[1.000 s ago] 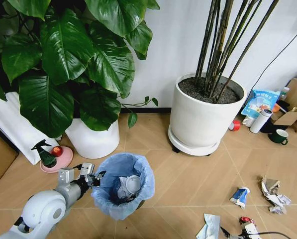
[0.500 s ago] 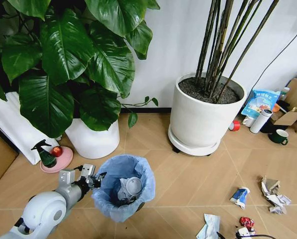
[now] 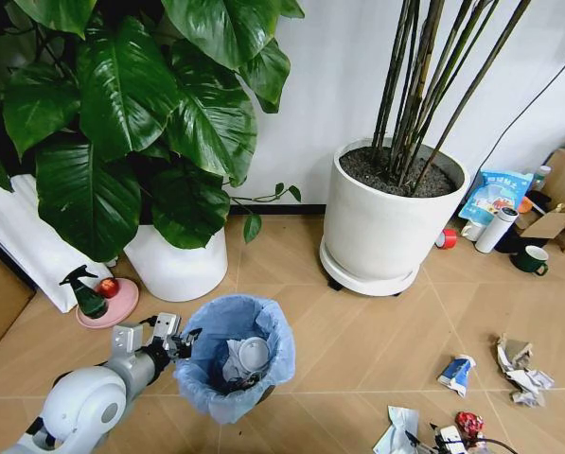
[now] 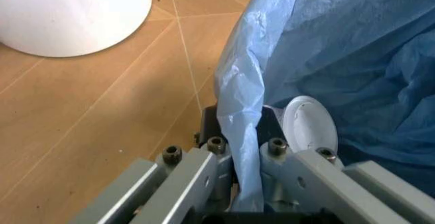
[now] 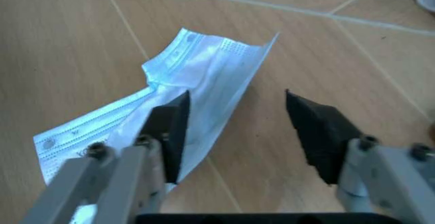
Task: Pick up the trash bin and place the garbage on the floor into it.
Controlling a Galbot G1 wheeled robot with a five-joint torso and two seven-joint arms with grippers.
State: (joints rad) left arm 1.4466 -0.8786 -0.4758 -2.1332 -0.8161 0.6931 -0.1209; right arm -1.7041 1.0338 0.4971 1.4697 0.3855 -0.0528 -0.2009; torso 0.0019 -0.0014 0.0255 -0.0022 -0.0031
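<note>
Two arms are sharing this job. From the head, the left gripper [image 3: 181, 339] is pinching the rim of the trash bin [image 3: 235, 364], which is standing on the floor before the leafy plant's white pot [image 3: 178, 265], while scraps are lying well apart towards the floor's near right corner. At the left wrist, the jaws are clamping the blue bag [image 4: 246, 132] and rim together; that hold should be staying level. At the right wrist, the right gripper [image 5: 238, 132] is hanging half open over a pale face mask [image 5: 170, 96], one finger overlapping it; centring first would be helping.
</note>
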